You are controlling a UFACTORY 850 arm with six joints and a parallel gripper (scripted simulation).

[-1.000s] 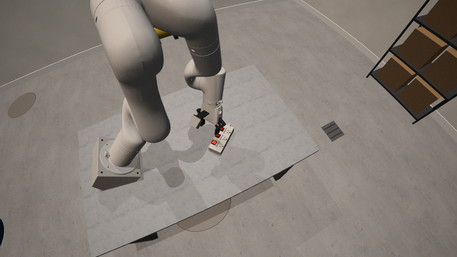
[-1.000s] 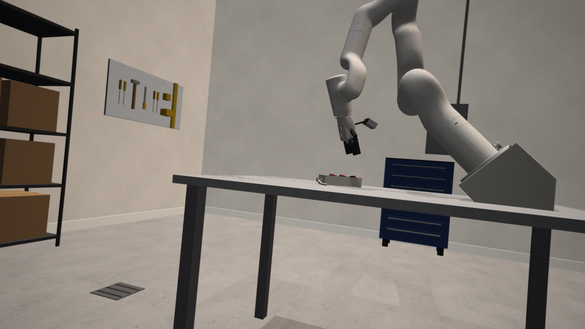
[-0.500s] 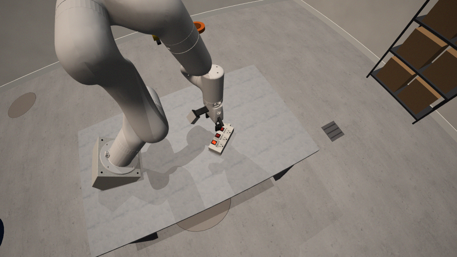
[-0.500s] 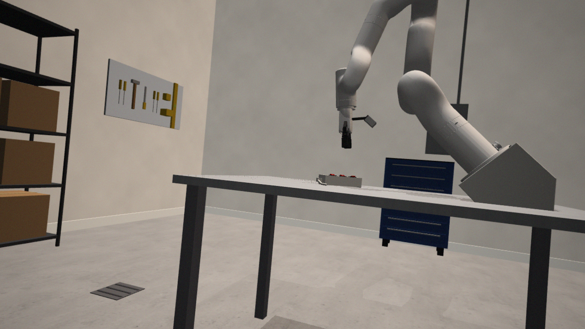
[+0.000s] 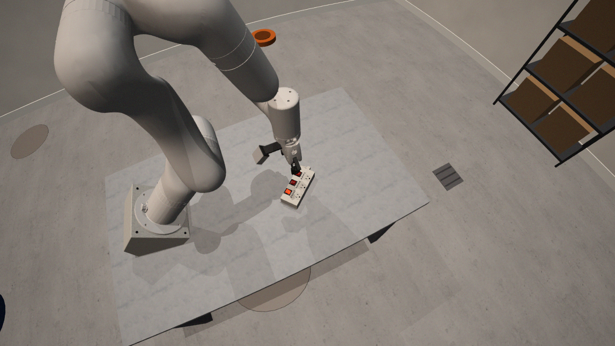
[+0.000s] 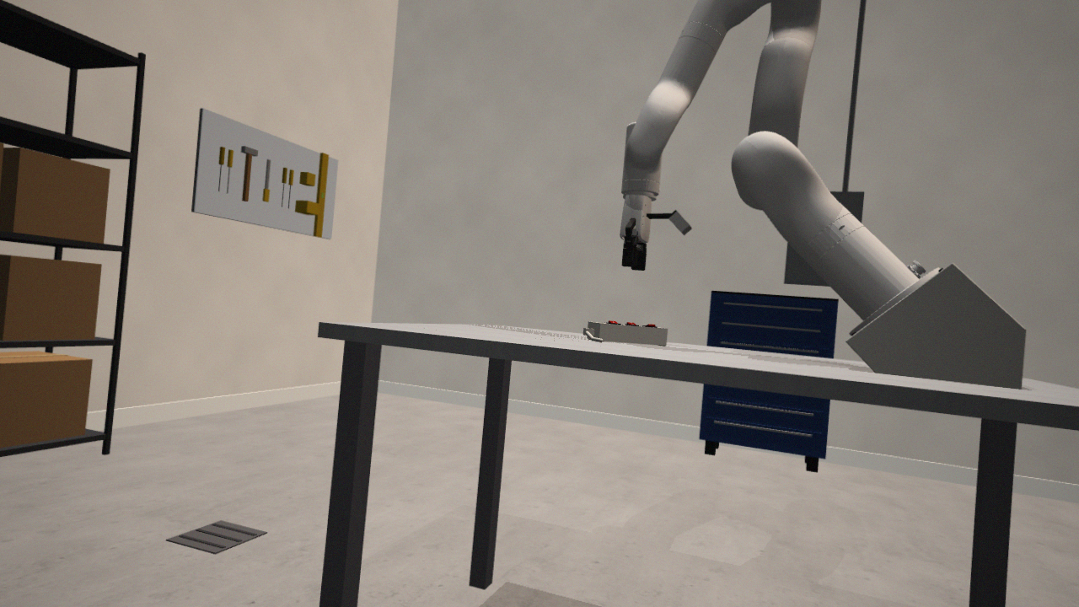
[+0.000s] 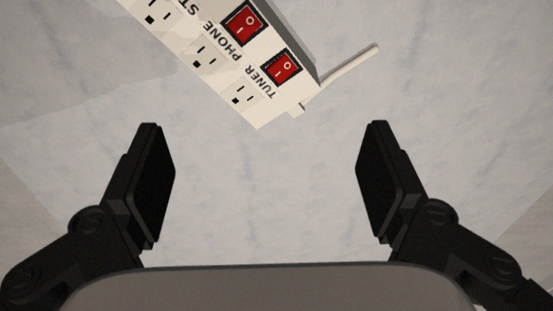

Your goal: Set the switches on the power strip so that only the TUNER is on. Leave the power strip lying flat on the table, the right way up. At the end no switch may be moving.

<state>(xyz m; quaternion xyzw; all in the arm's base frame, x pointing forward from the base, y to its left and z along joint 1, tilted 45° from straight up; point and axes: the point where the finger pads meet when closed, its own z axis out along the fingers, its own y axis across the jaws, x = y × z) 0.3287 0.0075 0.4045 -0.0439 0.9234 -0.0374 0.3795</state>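
A white power strip [image 5: 298, 188] lies flat on the grey table, right way up, with red rocker switches. In the wrist view its end [image 7: 233, 65] shows the TUNER switch [image 7: 282, 67] and the PHONE switch [image 7: 244, 23], both the same red; a third label is cut off at the top edge. A short white cord [image 7: 346, 69] leaves the TUNER end. My gripper [image 7: 265, 146] is open and empty, held well above the table beyond the strip's TUNER end. It also shows in the side view [image 6: 633, 256], above the strip [image 6: 625, 332].
The arm's base [image 5: 156, 219] is bolted to the table's left side. A blue drawer cabinet [image 6: 770, 369] stands behind the table. A black shelf with brown boxes [image 5: 567, 77] stands off to the right. An orange ring [image 5: 263, 36] lies on the floor.
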